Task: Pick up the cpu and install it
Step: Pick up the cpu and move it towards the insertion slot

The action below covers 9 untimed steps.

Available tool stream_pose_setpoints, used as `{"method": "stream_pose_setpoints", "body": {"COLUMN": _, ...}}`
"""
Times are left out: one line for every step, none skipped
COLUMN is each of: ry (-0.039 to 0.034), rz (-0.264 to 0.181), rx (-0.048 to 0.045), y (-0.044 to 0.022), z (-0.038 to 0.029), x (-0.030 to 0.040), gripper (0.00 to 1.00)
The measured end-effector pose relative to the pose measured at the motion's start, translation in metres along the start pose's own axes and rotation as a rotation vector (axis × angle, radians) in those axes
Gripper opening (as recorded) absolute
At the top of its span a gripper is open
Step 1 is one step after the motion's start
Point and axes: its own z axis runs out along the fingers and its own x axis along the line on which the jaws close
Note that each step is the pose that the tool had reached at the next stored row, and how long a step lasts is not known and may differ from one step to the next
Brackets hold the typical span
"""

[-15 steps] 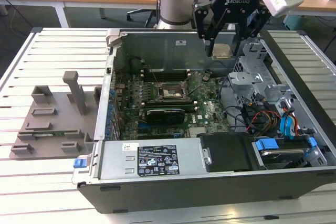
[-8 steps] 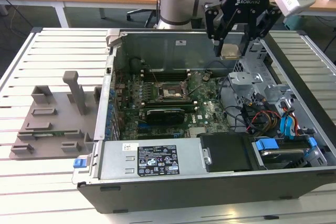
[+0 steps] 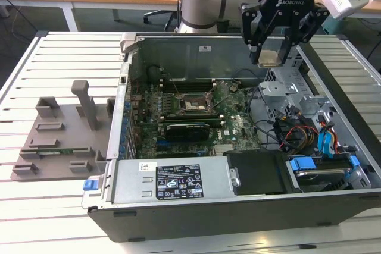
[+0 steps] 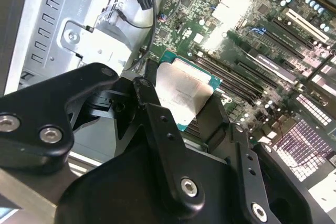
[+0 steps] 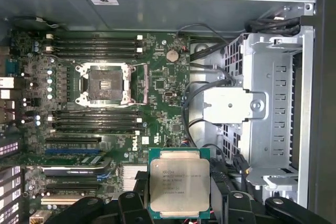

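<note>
The cpu [image 3: 269, 58], a small square chip with a silvery top, hangs above the open computer case [image 3: 128, 87], over its back part on the exterior view's right. My gripper [image 3: 272, 56] is shut on the cpu, one black finger on each of two opposite edges. In the first wrist view the cpu [image 5: 179, 182] shows its printed metal lid and green rim. In the second wrist view the cpu [image 4: 184, 95] sits between the fingers [image 4: 149, 103]. The empty black socket [image 5: 105, 85] with its metal frame lies on the motherboard, well off to one side of the chip; in the exterior view the socket [image 3: 194, 106] is left of and below the gripper.
A metal drive cage [image 3: 286, 90] and bundled cables [image 3: 292, 129] sit under and beside the gripper. The power supply [image 3: 178, 179] lines the case's near side. A grey plastic tray [image 3: 59, 141] with an upright post rests on the slatted table [image 3: 36, 206] at the exterior view's left.
</note>
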Motion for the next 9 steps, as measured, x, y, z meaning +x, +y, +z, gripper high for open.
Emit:
{"method": "stream_pose_setpoints", "body": {"ry": 0.0, "rz": 0.0, "rx": 0.0, "y": 0.0, "z": 0.0, "x": -0.0011, "gripper": 0.55}}
{"method": "stream_pose_setpoints", "body": {"ry": 0.0, "rz": 0.0, "rx": 0.0001, "y": 0.0, "z": 0.0001, "x": -0.0031, "gripper": 0.55}}
{"method": "stream_pose_setpoints", "body": {"ry": 0.0, "rz": 0.0, "rx": 0.0001, "y": -0.0001, "z": 0.0001, "x": -0.0047, "gripper": 0.55}}
{"method": "stream_pose_setpoints", "body": {"ry": 0.0, "rz": 0.0, "rx": 0.0001, "y": -0.0001, "z": 0.0002, "x": -0.0057, "gripper": 0.55}}
{"method": "stream_pose_setpoints", "body": {"ry": 0.0, "rz": 0.0, "rx": 0.0, "y": -0.0001, "z": 0.0003, "x": -0.0082, "gripper": 0.55}}
{"method": "stream_pose_setpoints", "body": {"ry": 0.0, "rz": 0.0, "rx": 0.0001, "y": -0.0001, "z": 0.0003, "x": -0.0108, "gripper": 0.55}}
{"method": "stream_pose_setpoints", "body": {"ry": -0.0001, "rz": 0.0, "rx": 0.0002, "y": -0.0002, "z": 0.0003, "x": -0.0121, "gripper": 0.55}}
{"method": "stream_pose_setpoints", "body": {"ry": 0.0, "rz": 0.0, "rx": 0.0002, "y": -0.0002, "z": 0.0004, "x": -0.0133, "gripper": 0.55}}
{"method": "stream_pose_setpoints", "body": {"ry": 0.0, "rz": 0.0, "rx": 0.0002, "y": -0.0002, "z": 0.0005, "x": -0.0154, "gripper": 0.55}}
